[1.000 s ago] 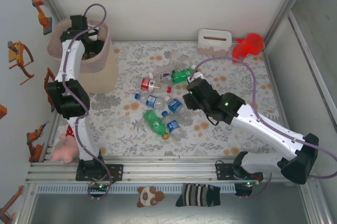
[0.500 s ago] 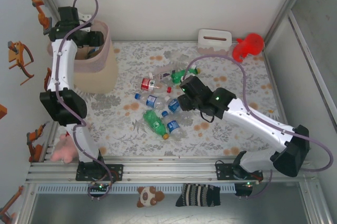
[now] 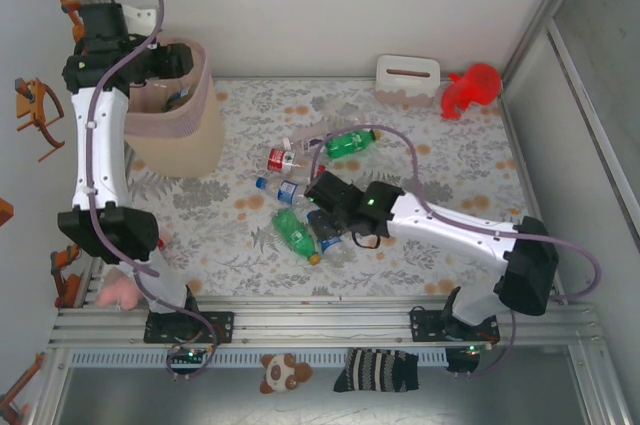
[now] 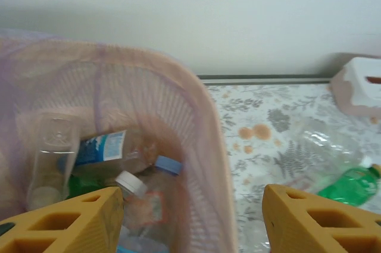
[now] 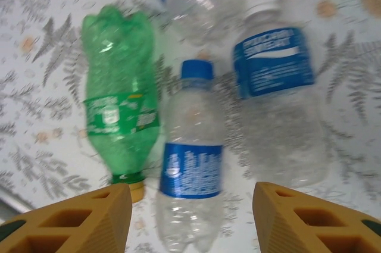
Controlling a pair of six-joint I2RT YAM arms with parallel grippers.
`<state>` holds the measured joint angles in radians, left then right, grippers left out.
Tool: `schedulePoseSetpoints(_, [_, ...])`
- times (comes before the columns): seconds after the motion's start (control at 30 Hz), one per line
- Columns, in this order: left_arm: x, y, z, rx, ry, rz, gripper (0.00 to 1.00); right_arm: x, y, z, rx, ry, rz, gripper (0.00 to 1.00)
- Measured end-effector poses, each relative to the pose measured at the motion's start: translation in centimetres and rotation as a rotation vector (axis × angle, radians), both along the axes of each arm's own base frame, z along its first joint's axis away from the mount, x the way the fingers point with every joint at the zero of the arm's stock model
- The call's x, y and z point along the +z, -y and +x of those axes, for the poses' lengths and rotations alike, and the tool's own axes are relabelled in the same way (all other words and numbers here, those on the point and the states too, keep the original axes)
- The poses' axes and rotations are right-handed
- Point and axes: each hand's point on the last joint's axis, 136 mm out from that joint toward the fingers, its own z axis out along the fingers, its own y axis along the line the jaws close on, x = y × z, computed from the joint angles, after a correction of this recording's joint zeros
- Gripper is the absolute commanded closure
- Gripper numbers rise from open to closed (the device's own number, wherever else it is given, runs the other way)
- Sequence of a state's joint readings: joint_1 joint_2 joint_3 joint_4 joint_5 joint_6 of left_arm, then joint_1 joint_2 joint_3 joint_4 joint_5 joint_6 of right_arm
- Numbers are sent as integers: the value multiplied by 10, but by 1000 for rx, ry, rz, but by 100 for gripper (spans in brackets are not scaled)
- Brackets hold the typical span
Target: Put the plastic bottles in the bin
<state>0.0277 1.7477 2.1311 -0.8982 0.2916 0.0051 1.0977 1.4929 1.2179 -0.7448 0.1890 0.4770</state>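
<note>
We are seeing the left gripper (image 4: 190, 194) hanging over the bin (image 3: 188, 148), which is standing in the far left corner of the table (image 3: 480, 165). Its fingers are standing wide apart with nothing between them. The left wrist view is looking down past the pink liner (image 4: 199, 104) at bottles lying inside: a blue-labelled bottle (image 4: 102, 146), a white-capped bottle (image 4: 132, 183) and a blue cap (image 4: 168, 165) beside it. The picture is soft there, so we are not counting them.

The right gripper (image 5: 190, 189) is hovering low over the heap of plastic bottles (image 3: 305, 190) lying mid-table. Its fingers are partly open and are gripping nothing. Between them in the right wrist view, a clear bottle with a blue cap (image 5: 191, 169) is lying with its cap pointing away from the wrist. Just beside it, on the left of that view, a green bottle (image 5: 119, 92) is lying with its yellow cap toward the wrist. On the other side a second clear bottle (image 5: 275, 86), blue-labelled and white-capped, is lying.

From above we are also seeing another green bottle (image 3: 350, 141) at the heap's far edge and a red-labelled bottle (image 3: 284, 159) near it. A white tissue box (image 3: 407, 78) and a red toy (image 3: 470, 88) are sitting at the back right.
</note>
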Motion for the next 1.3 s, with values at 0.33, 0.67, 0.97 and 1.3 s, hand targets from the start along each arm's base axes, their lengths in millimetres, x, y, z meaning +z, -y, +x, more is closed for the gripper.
schedulePoseSetpoints(0.33, [7, 26, -52, -51, 34, -145, 35, -45, -30, -38, 56, -81, -68, 46])
schedulePoseSetpoints(0.67, [23, 42, -83, -82, 131, -198, 33, -84, -35, -42, 43, -117, -146, 46])
schedulePoseSetpoints(0.97, [39, 58, -86, -125, 203, -211, 33, -106, -30, -41, 31, -123, -200, 51])
schedulePoseSetpoints(1.3, [44, 65, -86, -141, 222, -218, 33, -123, -26, -42, 24, -131, -238, 63])
